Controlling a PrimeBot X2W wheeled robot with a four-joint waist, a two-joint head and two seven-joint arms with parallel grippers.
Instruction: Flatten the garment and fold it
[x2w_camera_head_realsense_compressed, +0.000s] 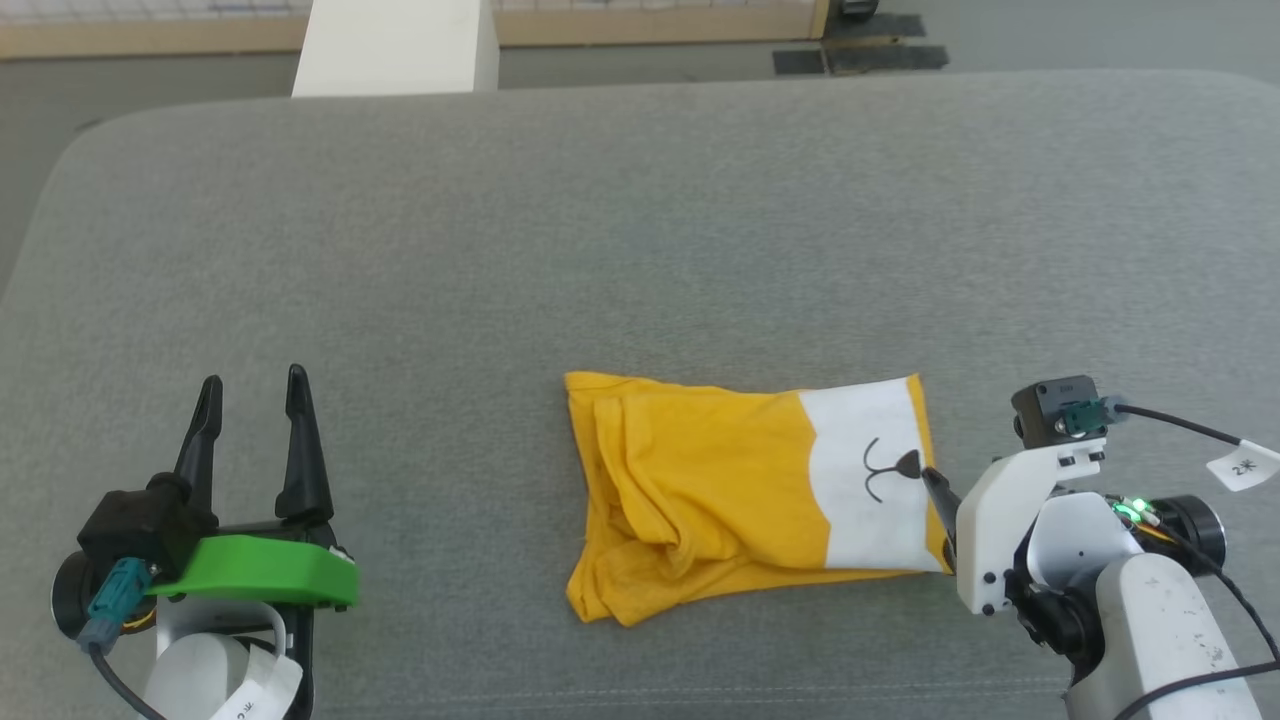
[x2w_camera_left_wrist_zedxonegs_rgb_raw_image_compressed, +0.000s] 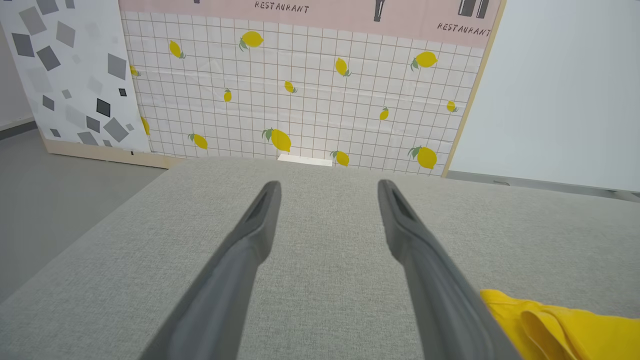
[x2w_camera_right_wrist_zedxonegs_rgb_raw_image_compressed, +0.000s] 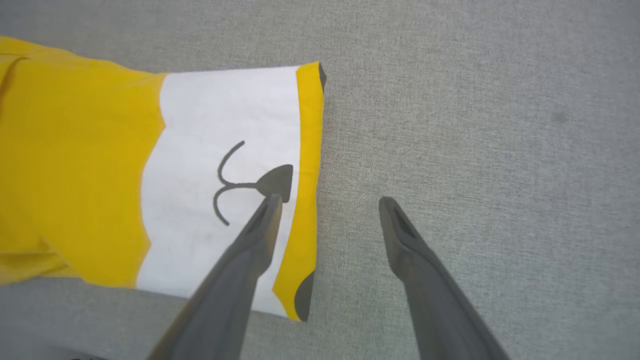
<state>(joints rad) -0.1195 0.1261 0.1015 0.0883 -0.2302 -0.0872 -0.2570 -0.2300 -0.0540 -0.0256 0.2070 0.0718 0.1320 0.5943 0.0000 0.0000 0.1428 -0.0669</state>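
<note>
Got 2 long dark fingers (x2w_camera_right_wrist_zedxonegs_rgb_raw_image_compressed: 235, 280) right up front, part of the right gripper (x2w_camera_right_wrist_zedxonegs_rgb_raw_image_compressed: 330, 201), spread wide apart with nothing clamped. Parked at the right edge of the garment (x2w_camera_right_wrist_zedxonegs_rgb_raw_image_compressed: 150, 165): 1 tip over the white muzzle patch beside the black nose print, the other just off the cloth. Can't tell whether touching the fabric or only hovering. Left gripper (x2w_camera_head_realsense_compressed: 253, 382) gaping too, holding nothing, well off to the left of the garment. Garment itself lying as a rough rectangle between the 2, flat on the grey cushion (x2w_camera_head_realsense_compressed: 640, 250) underneath.

Looks mostly folded already, tbh, but messy. Might go wrong like this: pinching only the top layer at that right edge and peeling the fold open, or dragging the whole bundle sideways instead of smoothing it. Could also make the bunched left end worse, being loose and rumpled.

Soft, limp, matte yellow cotton, crisp straight crease on the right, lumpy wrinkles on the left. Coarse woven upholstery below, probably grippy enough to catch cloth.
</note>
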